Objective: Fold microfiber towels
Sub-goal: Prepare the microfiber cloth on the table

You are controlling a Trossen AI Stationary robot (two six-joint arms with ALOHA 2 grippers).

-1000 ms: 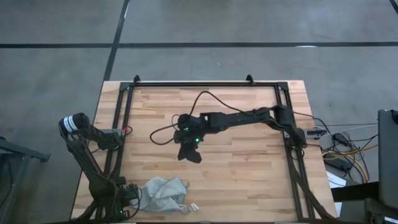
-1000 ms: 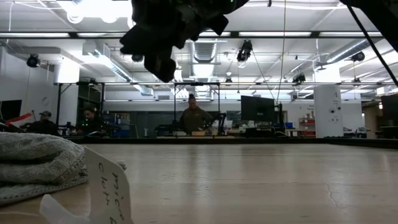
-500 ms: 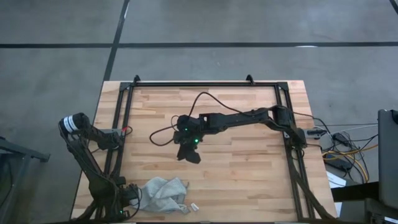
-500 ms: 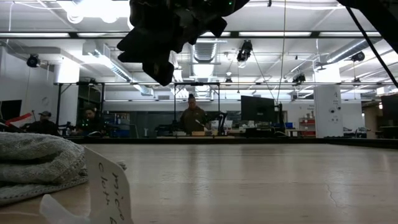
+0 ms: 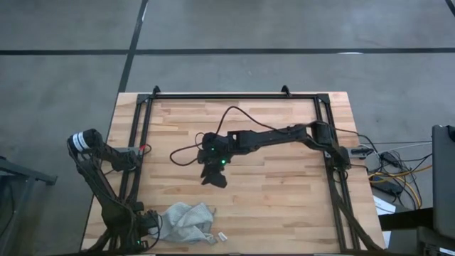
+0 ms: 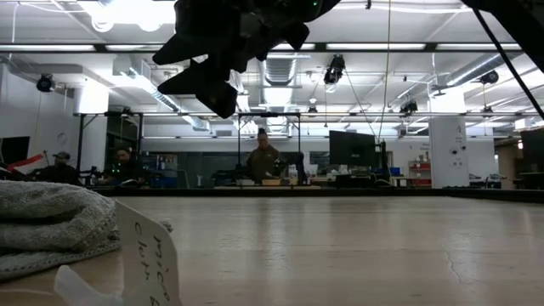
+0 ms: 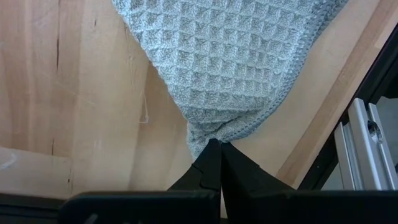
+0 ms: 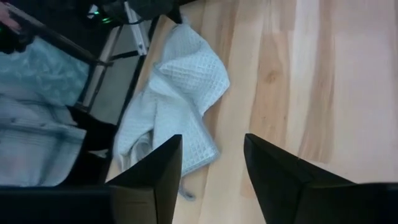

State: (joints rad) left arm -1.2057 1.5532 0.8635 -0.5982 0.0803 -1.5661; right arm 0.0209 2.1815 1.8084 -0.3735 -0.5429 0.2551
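Note:
The grey-green microfiber towel (image 5: 186, 222) lies crumpled on the wooden table (image 5: 284, 192) near its near-left corner, and shows in the low view as a heap (image 6: 51, 225). My left gripper (image 5: 153, 222) is at the towel's left end, shut on it. My right gripper (image 5: 215, 178) hangs open above the middle of the table, well clear of the towel (image 8: 174, 106), which lies beyond its spread fingers (image 8: 273, 171). In the low view this gripper (image 6: 170, 75) is high over the tabletop with nothing between its fingers. My left gripper pinches a gathered corner of the towel (image 7: 212, 134) between its two shut fingers (image 7: 208, 168), which point steeply down. The cloth fans out from the fingertips and lies on the table; a hemmed edge (image 7: 283, 93) runs into the pinch.
A small white tag with handwriting (image 6: 149, 255) sits just by the towel's near-right side (image 5: 221, 235). A black frame rail (image 5: 138, 142) runs along the table's left side next to my left arm, another (image 5: 334, 178) along the right. People sit in the room beyond the far edge.
My right gripper has opened partway while staying over the middle of the table. The towel and my left gripper have kept still.

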